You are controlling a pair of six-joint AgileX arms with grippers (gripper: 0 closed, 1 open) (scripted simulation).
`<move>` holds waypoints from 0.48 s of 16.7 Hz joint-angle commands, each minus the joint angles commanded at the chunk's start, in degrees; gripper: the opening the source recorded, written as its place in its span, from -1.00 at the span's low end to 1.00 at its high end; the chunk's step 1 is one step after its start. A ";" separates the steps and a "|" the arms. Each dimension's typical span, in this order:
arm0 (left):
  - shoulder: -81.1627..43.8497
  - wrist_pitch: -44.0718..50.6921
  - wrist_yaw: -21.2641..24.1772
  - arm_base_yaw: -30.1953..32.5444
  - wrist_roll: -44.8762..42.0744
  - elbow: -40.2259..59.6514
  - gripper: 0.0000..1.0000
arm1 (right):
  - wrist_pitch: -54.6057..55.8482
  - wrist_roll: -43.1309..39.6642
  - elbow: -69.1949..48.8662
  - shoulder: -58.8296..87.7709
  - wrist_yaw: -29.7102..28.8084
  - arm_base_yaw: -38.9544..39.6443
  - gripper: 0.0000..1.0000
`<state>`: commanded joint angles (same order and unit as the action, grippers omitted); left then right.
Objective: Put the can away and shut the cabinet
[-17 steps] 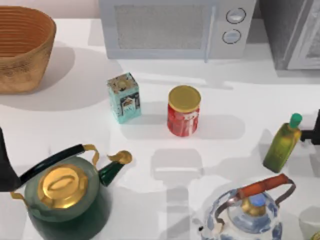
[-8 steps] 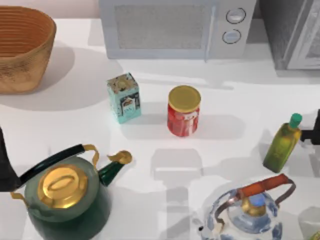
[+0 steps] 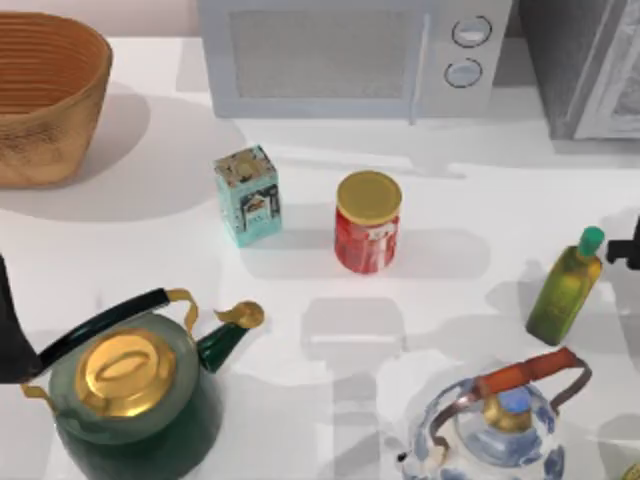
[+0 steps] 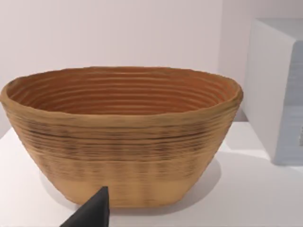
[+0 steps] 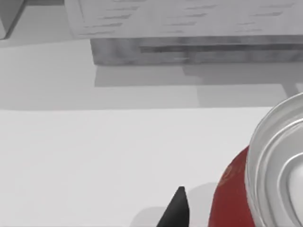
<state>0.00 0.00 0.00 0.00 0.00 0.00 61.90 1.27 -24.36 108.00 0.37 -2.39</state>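
Observation:
The can (image 5: 265,189) is red with a silver top and stands close beside a dark fingertip (image 5: 176,208) in the right wrist view. Past it over bare table stands the grey speckled cabinet (image 5: 189,28). In the top view the cabinet (image 3: 575,70) fills the back right corner, and its pale framed door (image 3: 622,85) stands at an angle. My right gripper (image 3: 630,250) is a dark shape at the table's right edge, just behind the oil bottle. My left arm (image 3: 8,330) is parked at the left edge, facing the basket.
A white microwave (image 3: 350,55) stands at the back, a woven basket (image 3: 45,95) at back left. A teal tin (image 3: 248,195) and a red gold-lidded jar (image 3: 367,222) sit mid-table. A green kettle (image 3: 130,385), a blue-white kettle (image 3: 500,425) and an oil bottle (image 3: 565,290) stand in front.
The right gripper's dark shape has drawn slightly back and toward the right edge. The shadows near the oil bottle shifted with it. Nothing on the table has moved.

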 joint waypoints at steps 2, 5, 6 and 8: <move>0.00 0.00 0.00 0.00 0.00 0.00 1.00 | -6.74 0.12 -1.33 -4.82 -0.01 -0.13 -1.00; 0.00 0.00 0.00 0.00 0.00 0.00 1.00 | -20.49 0.05 -3.49 -13.35 0.22 -0.01 -1.00; 0.00 0.00 0.00 0.00 0.00 0.00 1.00 | -25.00 0.01 -4.20 -16.38 0.32 0.07 -1.00; 0.00 0.00 0.00 0.00 0.00 0.00 1.00 | -33.22 -0.11 -5.96 -22.34 0.50 0.20 -1.00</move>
<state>0.00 0.00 0.00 0.00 0.00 0.00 28.68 1.16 -30.32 85.65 0.87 -2.18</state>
